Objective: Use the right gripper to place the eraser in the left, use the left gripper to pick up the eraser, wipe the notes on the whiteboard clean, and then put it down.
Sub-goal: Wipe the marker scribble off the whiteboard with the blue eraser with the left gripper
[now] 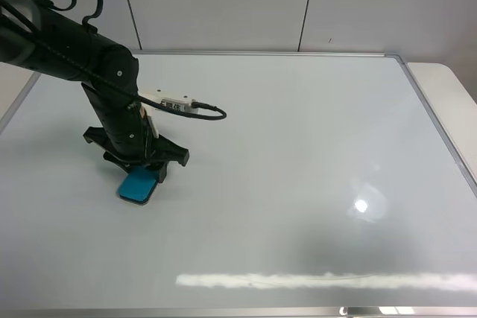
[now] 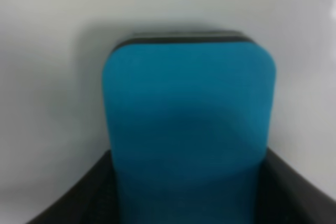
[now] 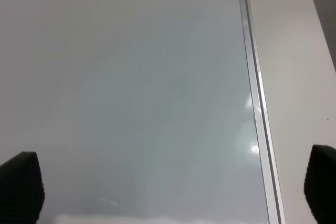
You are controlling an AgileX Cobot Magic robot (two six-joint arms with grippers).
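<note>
One turquoise eraser (image 1: 139, 185) lay flat on the whiteboard (image 1: 298, 147) at its left part, the left claw (image 1: 143, 170) closed around it; the right claw (image 3: 170, 184) stood wide open, holding nothing.

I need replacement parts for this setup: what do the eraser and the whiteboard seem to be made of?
The eraser looks like matte turquoise foam or soft plastic, with a thin black layer, probably felt, at its board side. The whiteboard has a glossy white coated surface, shown by lamp reflections, and a thin silvery frame that looks like metal.
</note>
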